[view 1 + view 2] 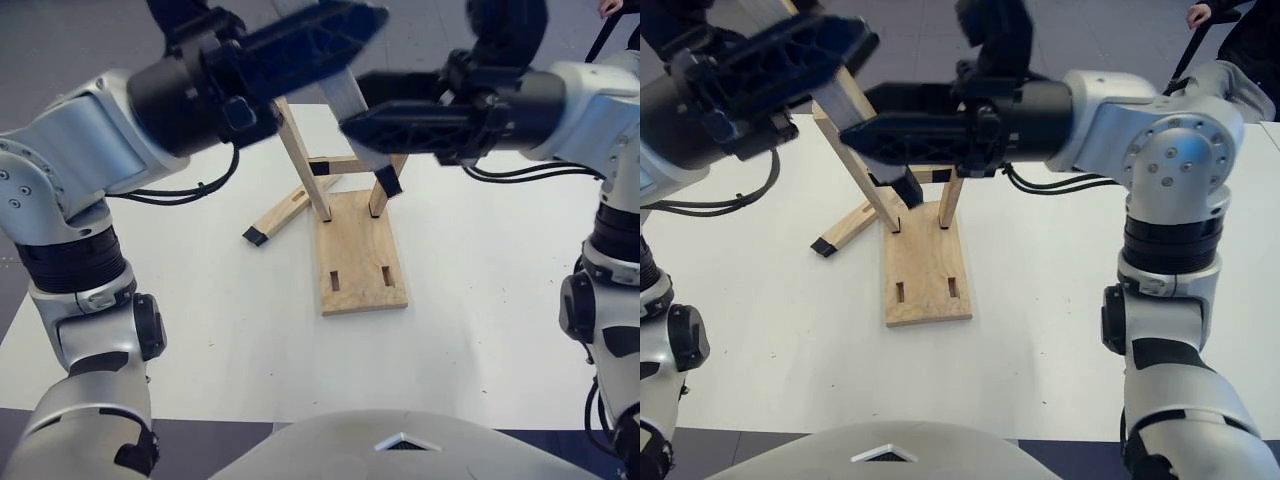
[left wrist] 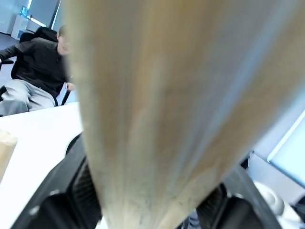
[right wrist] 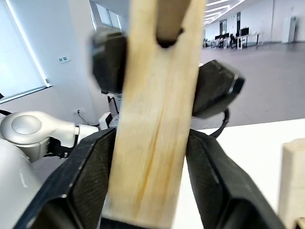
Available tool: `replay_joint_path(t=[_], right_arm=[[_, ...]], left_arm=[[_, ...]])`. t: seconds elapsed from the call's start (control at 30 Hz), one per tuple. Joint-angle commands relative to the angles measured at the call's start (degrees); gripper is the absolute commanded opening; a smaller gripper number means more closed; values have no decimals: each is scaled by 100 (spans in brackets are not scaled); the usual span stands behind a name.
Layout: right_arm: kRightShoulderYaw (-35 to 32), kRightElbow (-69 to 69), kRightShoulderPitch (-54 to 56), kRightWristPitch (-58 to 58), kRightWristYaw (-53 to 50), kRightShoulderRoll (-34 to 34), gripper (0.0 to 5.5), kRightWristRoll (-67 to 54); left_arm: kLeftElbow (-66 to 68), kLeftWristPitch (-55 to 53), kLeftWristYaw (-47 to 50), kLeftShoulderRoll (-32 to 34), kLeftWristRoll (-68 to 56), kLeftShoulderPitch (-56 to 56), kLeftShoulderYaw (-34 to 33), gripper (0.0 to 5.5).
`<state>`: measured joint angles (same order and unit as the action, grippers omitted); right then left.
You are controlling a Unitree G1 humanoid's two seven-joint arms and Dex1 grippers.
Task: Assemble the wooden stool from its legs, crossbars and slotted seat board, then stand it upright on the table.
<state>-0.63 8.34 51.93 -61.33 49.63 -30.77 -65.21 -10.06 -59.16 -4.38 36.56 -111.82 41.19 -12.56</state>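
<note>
"Left gripper (image 1: 845,60) is clamping shut on a separate leg held in the air above the wooden frame. What is the other claw doing?"

"At upper centre, the right gripper (image 1: 865,120) is closing on wood too. Its fingers are pressing both sides of what looks to be the same separate leg."

"Where is that frame sitting?"

"Both legs, joined by a crossbar (image 1: 350,165), are standing at the far end of the seat board (image 1: 360,250). That board is lying flat on the table (image 1: 500,300) at centre frame. The left leg's long axis is slanting from upper left down to the board's far edge, but the frame is standing upright."

"And the rest of the work?"

"Two slots (image 1: 335,282) are sitting empty at the board's near end, toward the bottom of the frame. A loose leg (image 1: 280,215) is lying on the table just left of the board, pointing toward lower left. By that position the left arm is the nearer one for fetching it, though both claws are occupied for now."
</note>
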Motion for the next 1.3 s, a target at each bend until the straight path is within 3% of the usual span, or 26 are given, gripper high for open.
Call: replay_joint_path(t=[0.03,0.17,0.3,0.43,0.7,0.93,1.07,1.3], right_arm=[[-43,128,-155,89,218,-234,326,267],[-99,66,-288,179,406,-405,406,528],[-28,-569,-520,538,932,-924,482,1199],[13,-1087,-644,826,1331,-1229,547,1721],[-228,-1486,-879,1284,1253,-1254,550,2339],[-320,-1522,-809,1456,1056,-1017,550,2503],[-343,-1437,-789,1411,1024,-922,550,2502],[-261,-1374,-712,1336,1093,-832,550,2497]], left_arm=[[113,560,379,-101,-110,102,-335,206],[-185,530,-35,185,276,4,-378,206],[-1395,291,-1462,615,2075,-1121,63,205],[-1800,585,-2351,575,3103,-1867,300,205],[-2187,1867,-3380,420,5619,-2906,1172,205],[-1431,4343,-4970,485,7971,-3884,1953,205],[-906,5048,-5333,232,8368,-4094,2077,205],[-715,5348,-5198,-155,8538,-4062,1993,205]])
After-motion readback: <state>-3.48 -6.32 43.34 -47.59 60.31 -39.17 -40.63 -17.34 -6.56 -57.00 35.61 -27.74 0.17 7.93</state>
